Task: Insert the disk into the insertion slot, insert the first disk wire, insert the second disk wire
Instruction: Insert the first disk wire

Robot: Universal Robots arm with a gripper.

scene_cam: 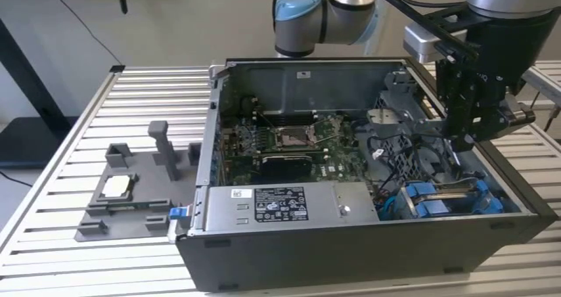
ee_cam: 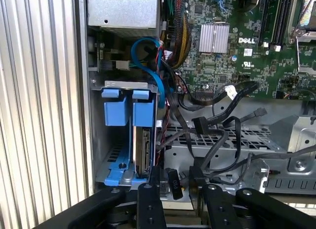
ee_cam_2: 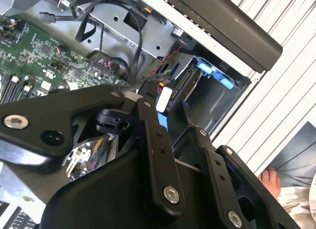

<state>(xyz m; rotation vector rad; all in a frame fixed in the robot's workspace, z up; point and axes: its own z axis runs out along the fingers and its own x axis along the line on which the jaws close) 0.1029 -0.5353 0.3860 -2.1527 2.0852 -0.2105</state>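
The disk (ee_cam: pixel 144 150) is silver metal in smooth blue plastic, the insertion slot (ee_cam: pixel 98 140) dull grey metal, the computer case (scene_cam: pixel 351 257) matt black, the table (scene_cam: pixel 149 93) ribbed pale metal.

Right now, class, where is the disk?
In the first wrist view, the disk stands on edge in its blue frame inside the slot, between the case's side wall and the cables.
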